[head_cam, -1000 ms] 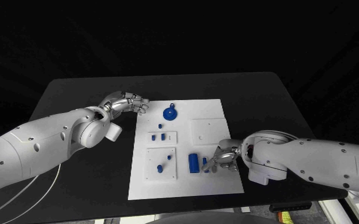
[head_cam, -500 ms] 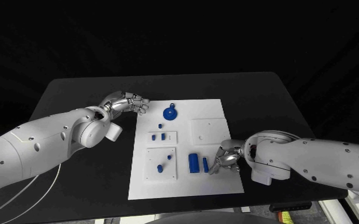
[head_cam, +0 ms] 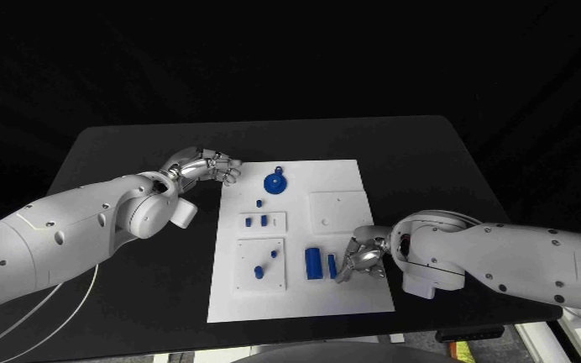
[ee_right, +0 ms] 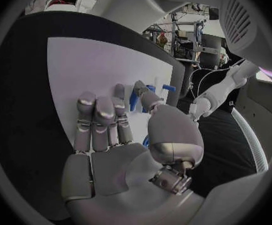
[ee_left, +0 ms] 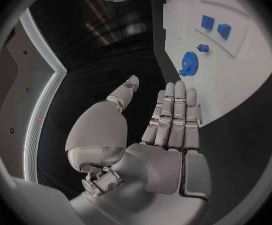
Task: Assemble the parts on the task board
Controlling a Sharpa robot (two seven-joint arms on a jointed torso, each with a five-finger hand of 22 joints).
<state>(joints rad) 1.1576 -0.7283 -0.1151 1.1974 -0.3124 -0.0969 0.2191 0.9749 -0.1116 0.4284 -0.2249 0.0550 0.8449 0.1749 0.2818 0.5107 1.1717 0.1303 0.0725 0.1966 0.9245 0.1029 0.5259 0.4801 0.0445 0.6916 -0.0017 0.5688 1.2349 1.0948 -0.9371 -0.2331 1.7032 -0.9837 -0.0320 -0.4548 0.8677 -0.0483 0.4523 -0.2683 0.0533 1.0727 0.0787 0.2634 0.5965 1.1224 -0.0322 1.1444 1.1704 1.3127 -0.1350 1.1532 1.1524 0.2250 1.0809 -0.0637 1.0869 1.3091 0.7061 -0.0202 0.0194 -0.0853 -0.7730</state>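
Leftmost, the left hand (head_cam: 203, 165) hovers over the black table (head_cam: 133, 146) just beside the far left corner of the task board (head_cam: 345, 296). It holds nothing. In the left wrist view its fingers (ee_left: 173, 112) lie straight and close together, with the thumb set apart, so the hand (ee_left: 145, 140) is released and not clenched.

Next comes the task board, a white plate lying flat in the middle of the table. Near its far edge lies a round blue gear-like part (head_cam: 274, 183), which the left wrist view also shows (ee_left: 188, 63), close to the left hand's fingertips but apart from them. Nearer the robot, 2 small blue blocks (head_cam: 255, 222) sit on a raised white panel. Below that, a second panel carries 2 more small blue pieces (head_cam: 266, 264). Right of this panel a blue cylinder (head_cam: 314, 262) lies on the board, and just beside it lies a thinner blue peg (head_cam: 332, 265).

Farthest right, the right hand (head_cam: 359, 255) rests over the board's near right part, its fingertips just at the thin peg. In the right wrist view the hand (ee_right: 120, 135) has its fingers extended over the white board, with the thumb bent toward the blue peg (ee_right: 133, 101). Whether it actually pinches the peg I cannot tell.
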